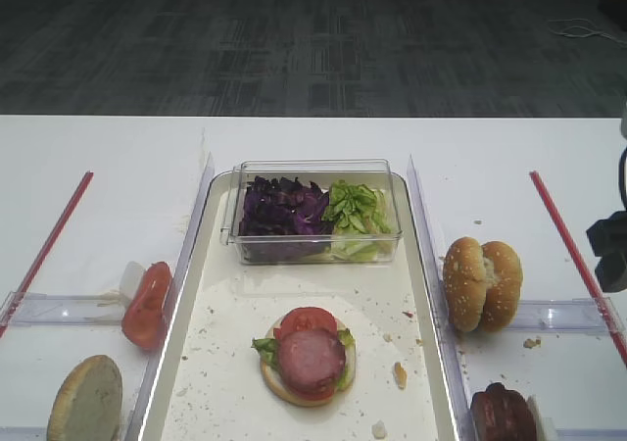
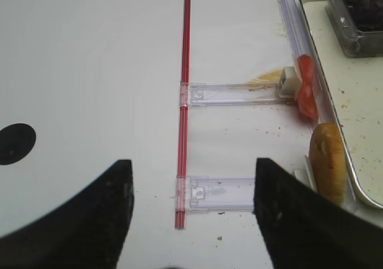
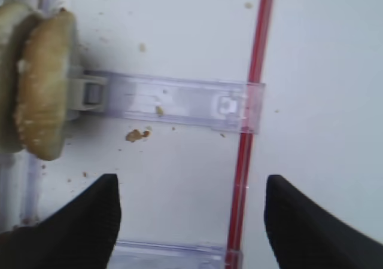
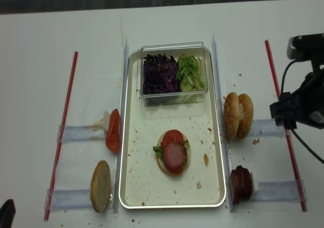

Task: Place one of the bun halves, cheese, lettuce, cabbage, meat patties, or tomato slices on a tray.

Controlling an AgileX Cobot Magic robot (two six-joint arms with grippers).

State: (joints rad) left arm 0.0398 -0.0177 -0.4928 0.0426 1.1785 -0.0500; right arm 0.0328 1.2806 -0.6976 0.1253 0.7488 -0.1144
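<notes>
- Hovering my right gripper (image 3: 190, 221) with jaws wide and empty, at the right edge of the overhead frame, near the standing bun halves (image 4: 238, 115).
- The buns stand on edge in a clear holder (image 3: 173, 101), easy to pinch.
- The tray (image 4: 132, 187), frame centre, holds the stack (image 4: 173, 156), patty on top.
- My left gripper (image 2: 191, 221) waits wide, empty.

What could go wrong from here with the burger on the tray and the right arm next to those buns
The right gripper hangs open beside the upright bun halves; a careless approach might topple them. The stack already carries lettuce, tomato and a meat patty, so a bun set down off-centre could slide off. The clear box sits just behind the stack on the tray; a reach might clip it.
</notes>
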